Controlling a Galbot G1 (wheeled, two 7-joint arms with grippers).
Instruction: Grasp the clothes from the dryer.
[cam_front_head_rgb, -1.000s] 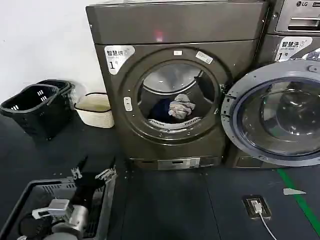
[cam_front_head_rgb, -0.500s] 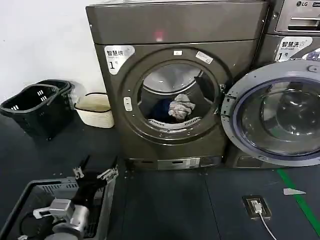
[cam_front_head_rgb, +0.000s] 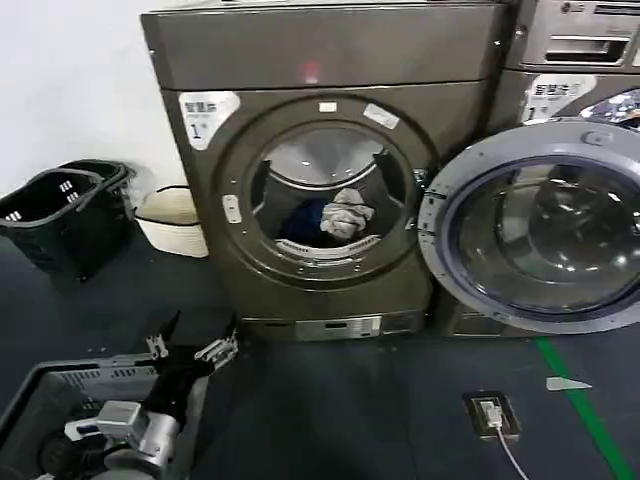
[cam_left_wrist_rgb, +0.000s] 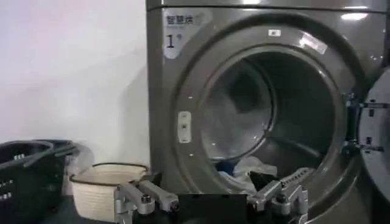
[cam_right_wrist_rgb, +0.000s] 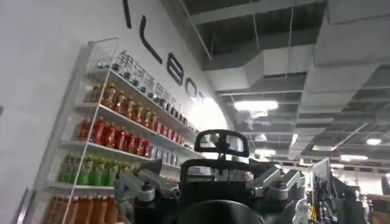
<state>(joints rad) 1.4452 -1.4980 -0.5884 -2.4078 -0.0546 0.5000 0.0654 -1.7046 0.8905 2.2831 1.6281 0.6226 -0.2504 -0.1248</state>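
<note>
Dark flooring fronts the dryer (cam_front_head_rgb: 320, 170), stickered "1", holding clothes (cam_front_head_rgb: 340, 215).

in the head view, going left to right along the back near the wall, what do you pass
black basket → cream basket → dryer with the clothes in its drum → open round door → second machine at the right edge

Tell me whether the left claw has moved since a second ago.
Cannot tell for certain. The whole head view slid, so the dryer sits further left now, while the open left claw stays above the grey crate, well short of the clothes.
</note>
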